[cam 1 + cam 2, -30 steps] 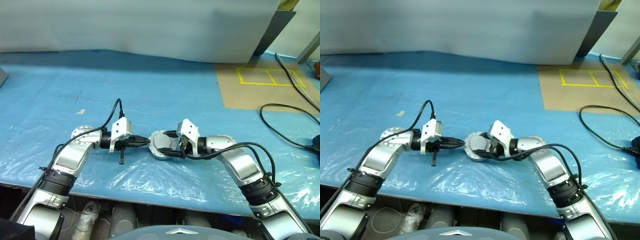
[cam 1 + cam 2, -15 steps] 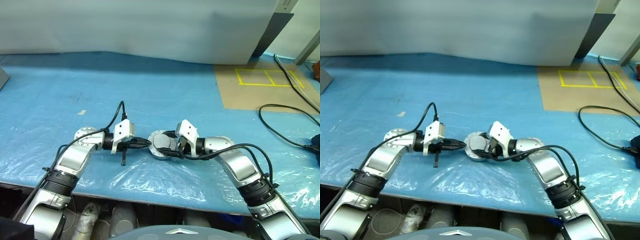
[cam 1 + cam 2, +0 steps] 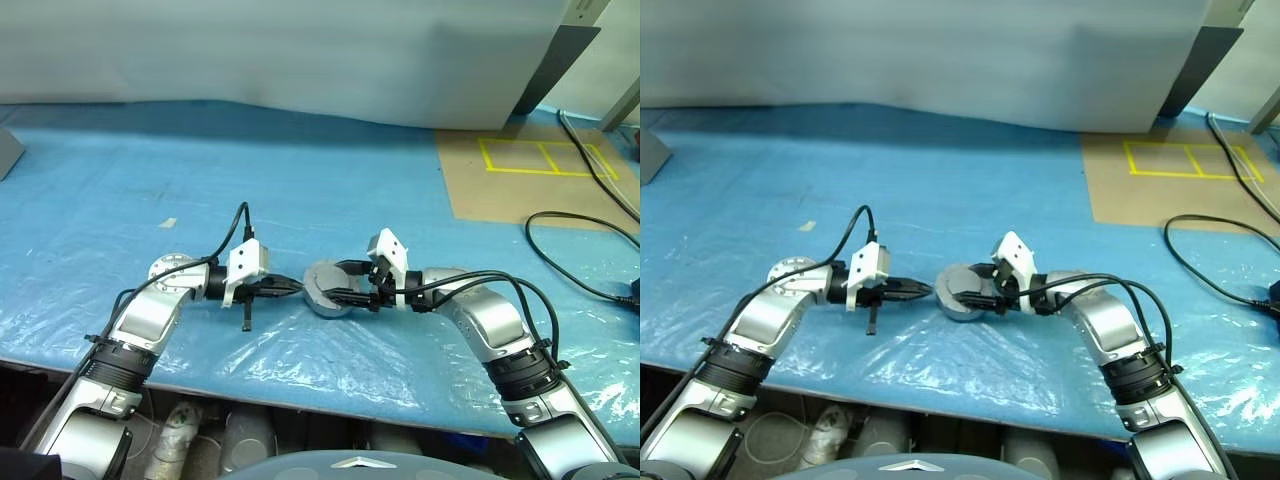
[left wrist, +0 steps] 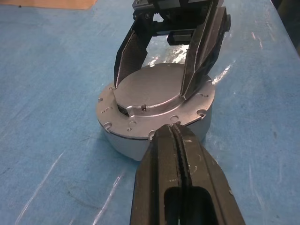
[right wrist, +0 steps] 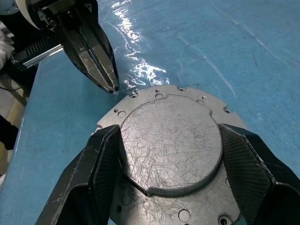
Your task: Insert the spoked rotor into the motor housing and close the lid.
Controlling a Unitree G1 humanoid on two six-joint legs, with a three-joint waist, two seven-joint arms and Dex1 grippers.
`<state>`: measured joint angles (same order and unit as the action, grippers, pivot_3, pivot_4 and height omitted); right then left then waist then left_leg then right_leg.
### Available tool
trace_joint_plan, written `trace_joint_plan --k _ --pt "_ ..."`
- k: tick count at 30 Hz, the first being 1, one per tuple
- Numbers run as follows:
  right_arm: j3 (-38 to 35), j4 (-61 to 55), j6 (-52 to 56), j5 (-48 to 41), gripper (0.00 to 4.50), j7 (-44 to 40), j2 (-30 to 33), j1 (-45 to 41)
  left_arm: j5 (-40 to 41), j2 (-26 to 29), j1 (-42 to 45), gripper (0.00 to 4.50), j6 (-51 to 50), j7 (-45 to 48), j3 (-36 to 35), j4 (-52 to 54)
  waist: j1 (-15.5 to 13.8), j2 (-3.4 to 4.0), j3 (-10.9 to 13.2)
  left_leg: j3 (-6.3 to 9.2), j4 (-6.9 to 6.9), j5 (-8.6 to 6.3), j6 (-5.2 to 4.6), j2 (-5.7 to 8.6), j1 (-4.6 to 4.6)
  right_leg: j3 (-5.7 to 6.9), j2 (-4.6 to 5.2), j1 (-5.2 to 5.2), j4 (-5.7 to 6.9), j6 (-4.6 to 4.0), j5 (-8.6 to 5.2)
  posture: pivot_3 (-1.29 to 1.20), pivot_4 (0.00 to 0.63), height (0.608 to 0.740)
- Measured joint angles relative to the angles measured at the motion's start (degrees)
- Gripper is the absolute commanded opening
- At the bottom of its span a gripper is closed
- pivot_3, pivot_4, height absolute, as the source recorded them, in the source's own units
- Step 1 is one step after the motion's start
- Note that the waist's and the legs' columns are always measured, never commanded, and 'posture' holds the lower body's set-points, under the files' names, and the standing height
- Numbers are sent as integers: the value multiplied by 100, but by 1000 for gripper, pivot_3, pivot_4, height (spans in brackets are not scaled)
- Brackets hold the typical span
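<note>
a blue plastic sheet covers the table (image 3: pixel 300 180). near its front edge the motor housing (image 3: pixel 326 287) is held tilted off the table, smooth silver face up. the right claw (image 5: pixel 171 171) has its fingers spread around the raised disc on top, pinching it from both sides. the left claw (image 4: pixel 177 140), pressed together and empty, points at the housing's rim, just beside it.

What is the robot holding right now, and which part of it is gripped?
The right gripper holds the motor housing by the raised round disc on its top face, jaws on opposite edges. The left gripper is shut, holding nothing.
</note>
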<state>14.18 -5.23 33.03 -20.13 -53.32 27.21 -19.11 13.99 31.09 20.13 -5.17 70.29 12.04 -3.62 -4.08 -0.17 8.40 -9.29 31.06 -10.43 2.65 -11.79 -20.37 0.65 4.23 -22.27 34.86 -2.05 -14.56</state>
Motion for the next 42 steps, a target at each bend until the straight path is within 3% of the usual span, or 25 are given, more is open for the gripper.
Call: trace_joint_plan --k 9,16,35,42 --pt "116 -92 -184 106 2924 57 50 76 -1 0 -2 0 22 8 0 0 10 0 0 4 1 0 2 0 -47 34 -5 -29 -4 0 2 0 150 740" --pt "554 -87 -1146 782 2924 312 145 252 -3 -1 -3 0 24 14 25 0 3 -2 -1 2 -7 -15 -23 0 48 6 7 45 -6 45 -25 0 150 740" --pt "338 69 -872 475 2924 -43 295 188 -481 -344 202 0 353 -237 346 -417 -119 -13 -17 -2 -9 -15 -25 2 43 -4 11 60 -21 18 -8 0 150 740" --pt "341 -16 -733 474 2924 44 290 194 -663 -495 318 0 411 -430 403 -589 -133 -14 -19 -2 -10 -15 -25 2 44 -4 11 60 -21 54 -28 0 150 740"
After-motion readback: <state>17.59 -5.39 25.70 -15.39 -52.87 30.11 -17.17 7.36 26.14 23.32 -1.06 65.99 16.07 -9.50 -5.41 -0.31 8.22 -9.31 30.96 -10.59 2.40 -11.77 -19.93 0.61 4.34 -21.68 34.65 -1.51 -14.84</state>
